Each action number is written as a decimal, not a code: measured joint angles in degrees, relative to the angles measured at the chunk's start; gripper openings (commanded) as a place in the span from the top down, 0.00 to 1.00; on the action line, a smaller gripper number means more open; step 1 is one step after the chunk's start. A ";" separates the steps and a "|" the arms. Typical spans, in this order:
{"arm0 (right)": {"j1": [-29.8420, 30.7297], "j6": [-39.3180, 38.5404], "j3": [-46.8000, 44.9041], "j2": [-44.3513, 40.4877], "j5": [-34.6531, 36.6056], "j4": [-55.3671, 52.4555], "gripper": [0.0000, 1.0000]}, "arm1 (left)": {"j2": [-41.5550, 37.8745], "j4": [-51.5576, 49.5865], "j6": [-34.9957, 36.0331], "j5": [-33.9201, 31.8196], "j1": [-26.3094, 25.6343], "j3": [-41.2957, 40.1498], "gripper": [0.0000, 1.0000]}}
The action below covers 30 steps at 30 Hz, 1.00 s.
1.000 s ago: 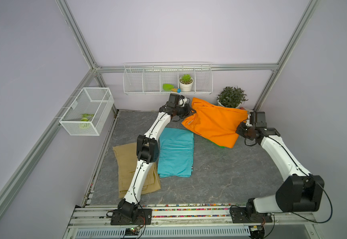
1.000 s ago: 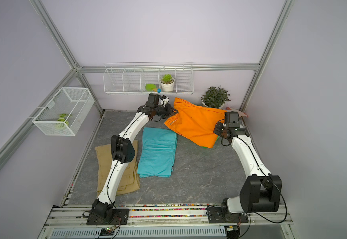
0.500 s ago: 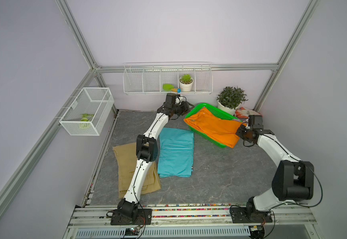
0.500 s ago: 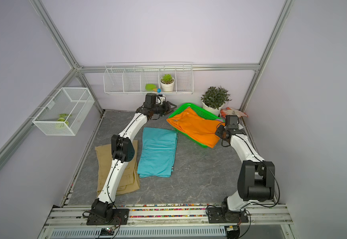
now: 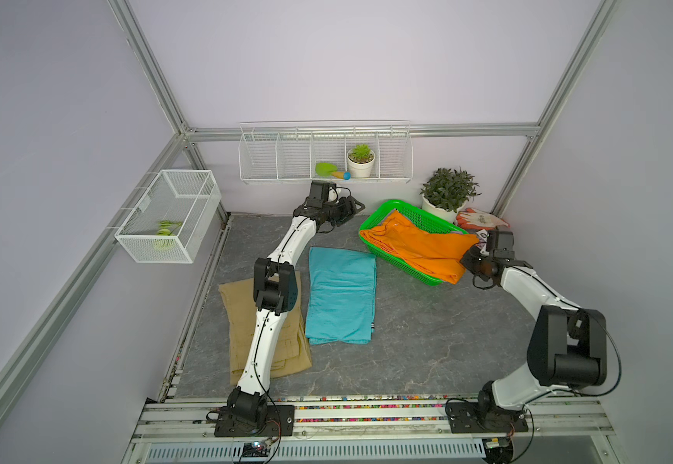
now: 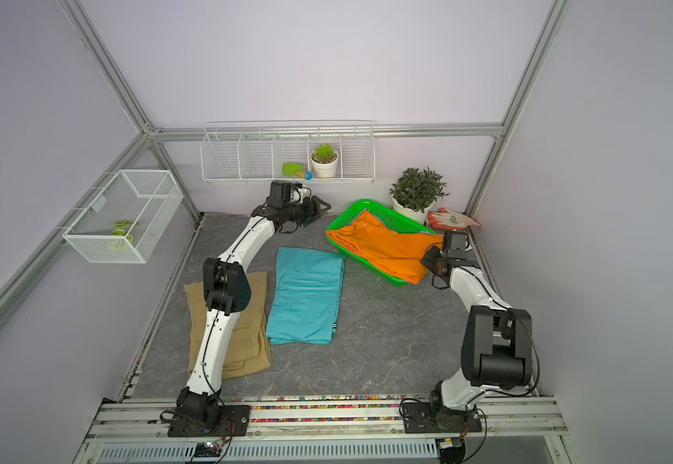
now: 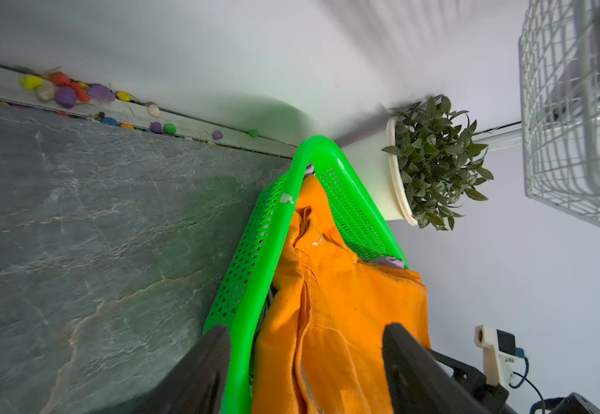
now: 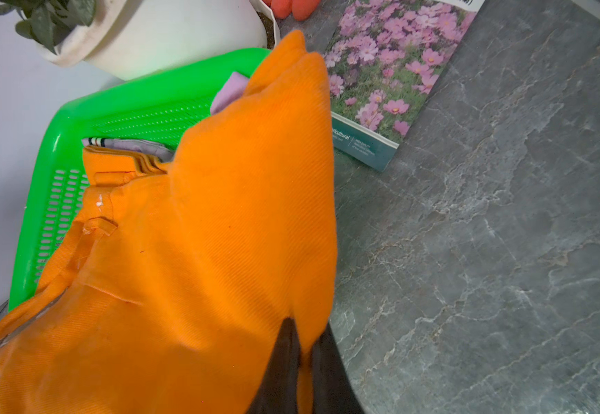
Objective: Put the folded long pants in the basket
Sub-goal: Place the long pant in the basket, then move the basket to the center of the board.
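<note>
Nearest the front rail, well short of the basket (image 5: 416, 217) and off toward its left, the tan pants (image 5: 238, 321) lie flat on the grey tabletop (image 5: 427, 333), partly under the left arm. The teal pants (image 5: 341, 297) lie flat beside them, closer to the basket but apart from it. Neither is in the basket.

The green basket sits at the far right of the tabletop. The orange pants (image 5: 419, 249) lie on top in it, rumpled, and one end spills over its near right rim. The lilac pants (image 8: 230, 91) are under the orange, inside the basket; only an edge and the striped waistband show.

The right gripper (image 8: 304, 358) is at the basket's near right corner, jaws pinched tight on the hanging edge of the orange pants. A flower-print packet (image 8: 373, 71) lies flat just right of the basket.

The left gripper (image 7: 305, 344) is just off the basket's far left corner, jaws spread wide and holding nothing. In the top views it is clear of the rim and the cloth.

Behind the basket, just beside its far rim, is a white potted plant (image 5: 449, 191). Orange gloves (image 5: 481, 219) lie to the right of that. A white wire rack (image 5: 278, 160) hangs on the back wall above and left of the basket.
</note>
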 measured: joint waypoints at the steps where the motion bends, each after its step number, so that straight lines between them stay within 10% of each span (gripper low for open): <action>1: -0.17 -0.13 0.00 -0.11 -0.24 -0.31 1.00 | 0.35 0.00 -0.13 0.04 -0.02 0.50 0.28; 12: -0.74 -1.40 0.11 -0.20 -1.55 -0.98 1.00 | 4.98 -0.50 -0.55 -1.11 -0.87 1.05 0.38; 24: -2.27 -3.76 2.32 -0.22 -0.37 -6.03 1.00 | 4.66 1.05 1.16 0.66 -4.72 -2.99 1.00; 30: -5.68 -5.31 3.48 -0.61 2.03 -10.40 1.00 | -0.74 -0.85 2.29 -1.53 -8.24 -9.62 1.00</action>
